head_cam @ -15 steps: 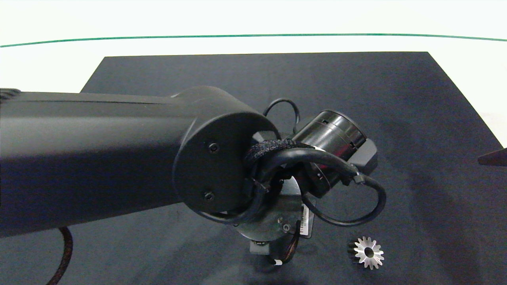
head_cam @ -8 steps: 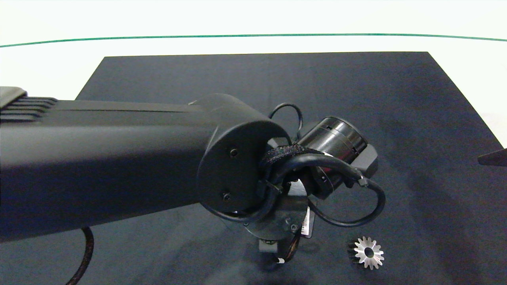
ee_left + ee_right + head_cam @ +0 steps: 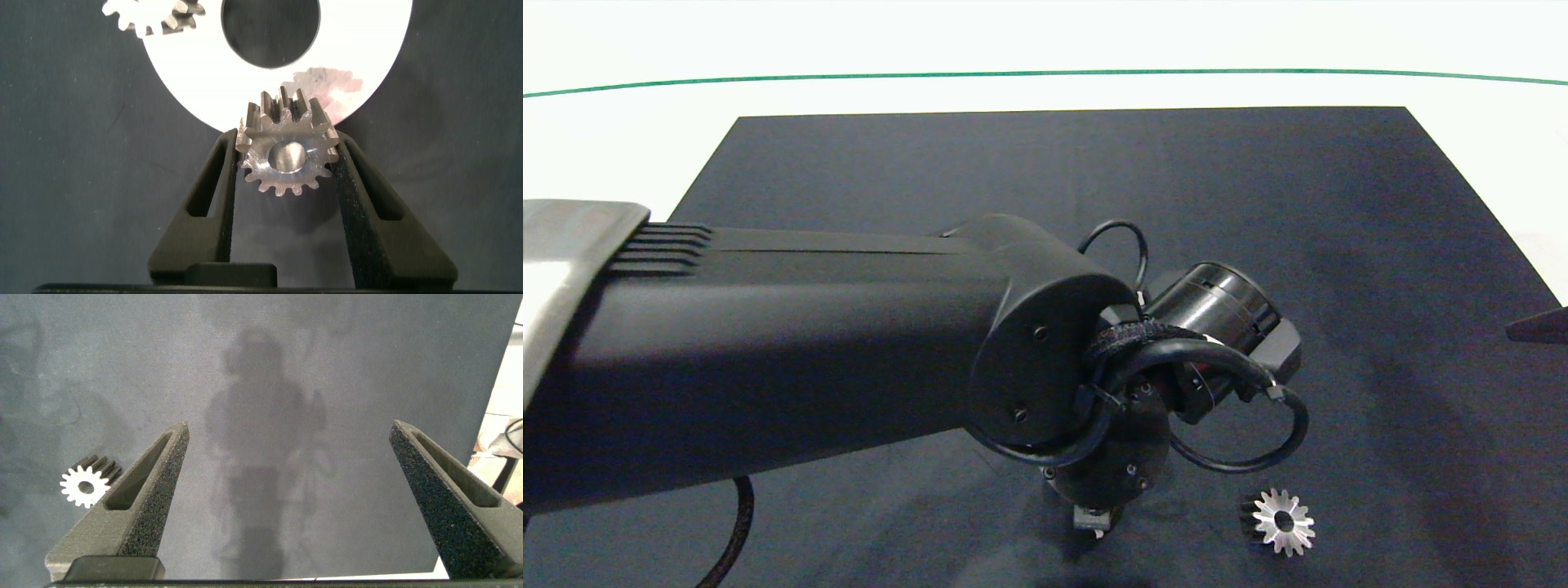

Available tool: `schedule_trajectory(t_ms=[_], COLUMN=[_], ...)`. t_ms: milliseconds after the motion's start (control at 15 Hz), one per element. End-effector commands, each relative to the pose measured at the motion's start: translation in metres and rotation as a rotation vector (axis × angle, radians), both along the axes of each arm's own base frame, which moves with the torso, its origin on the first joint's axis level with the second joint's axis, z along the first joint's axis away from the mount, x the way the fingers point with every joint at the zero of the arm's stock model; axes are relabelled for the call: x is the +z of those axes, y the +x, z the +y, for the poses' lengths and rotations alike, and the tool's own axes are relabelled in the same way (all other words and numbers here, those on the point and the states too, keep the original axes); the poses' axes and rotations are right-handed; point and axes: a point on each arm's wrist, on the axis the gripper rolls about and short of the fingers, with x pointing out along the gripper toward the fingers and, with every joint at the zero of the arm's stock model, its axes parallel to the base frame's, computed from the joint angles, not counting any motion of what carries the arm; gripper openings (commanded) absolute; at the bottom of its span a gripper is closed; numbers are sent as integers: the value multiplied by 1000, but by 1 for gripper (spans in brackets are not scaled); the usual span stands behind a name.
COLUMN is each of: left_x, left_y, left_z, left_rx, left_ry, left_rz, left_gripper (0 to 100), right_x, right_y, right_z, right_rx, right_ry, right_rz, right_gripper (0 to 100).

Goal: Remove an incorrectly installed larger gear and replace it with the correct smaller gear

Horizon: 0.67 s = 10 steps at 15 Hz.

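Your left hand (image 3: pixel 284 155) clamps the dull silver blunt-toothed smaller gear (image 3: pixel 286 151), bore facing the wrist camera, over a flat white ring plate (image 3: pixel 368 49); the bright star-like larger gear (image 3: pixel 1282 521) lies apart on the worktop, and the right hand (image 3: pixel 286 498) hangs spread wide.

Bright overhead light — white table (image 3: pixel 1045 33) glares, mat (image 3: pixel 1339 245) shadowed.

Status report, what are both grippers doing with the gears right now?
Left gripper shut on small gear, over white disc. Right gripper open, idle. Pointed gear loose on mat. Nothing blocking.

Dark mat (image 3: pixel 1094 163) on white tabletop (image 3: pixel 621 139); thin green line (image 3: pixel 1045 73) at far edge.
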Motion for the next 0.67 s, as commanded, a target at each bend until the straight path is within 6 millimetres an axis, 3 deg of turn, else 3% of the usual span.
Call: schedule_trajectory(t_ms=[67, 667], left_x=[2, -9], left_y=[-2, 1], left_z=[0, -5], left_rx=[3, 20], left_ry=[2, 19], left_rz=[1, 18], left_gripper=[28, 28], right_x=[-1, -1], right_y=[0, 1], right_z=[0, 0], right_rx=[2, 11], right_ry=[-1, -5], right_rz=[6, 12], right_gripper=[100, 100])
